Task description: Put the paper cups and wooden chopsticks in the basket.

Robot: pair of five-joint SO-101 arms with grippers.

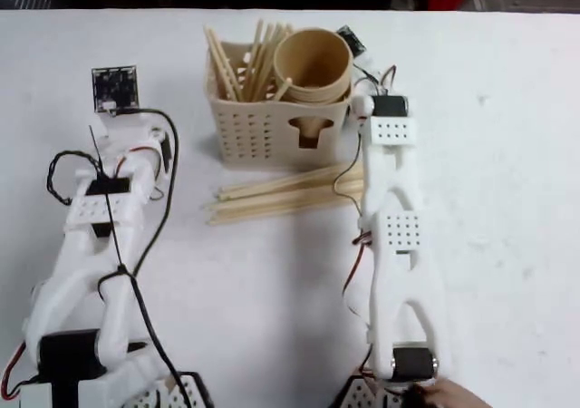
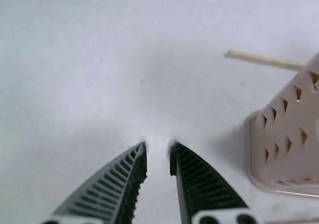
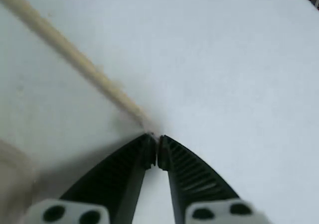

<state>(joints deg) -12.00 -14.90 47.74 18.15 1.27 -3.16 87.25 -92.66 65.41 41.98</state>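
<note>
High view has paper cups (image 1: 313, 59) and some chopsticks (image 1: 222, 62) in the basket (image 1: 258, 136), loose chopsticks (image 1: 281, 198) lying mid-frame on the table (image 1: 507, 199) (left end effector (image 2: 158, 147) narrow, right end effector (image 3: 157, 145) closed).

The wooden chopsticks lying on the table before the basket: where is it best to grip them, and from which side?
Probably near the middle of the loose pale wooden chopsticks, coming from straight above with the left tool closing across their length. They lie flat and close together in front of the beige perforated plastic basket, and their far ends run under the right arm.
</note>
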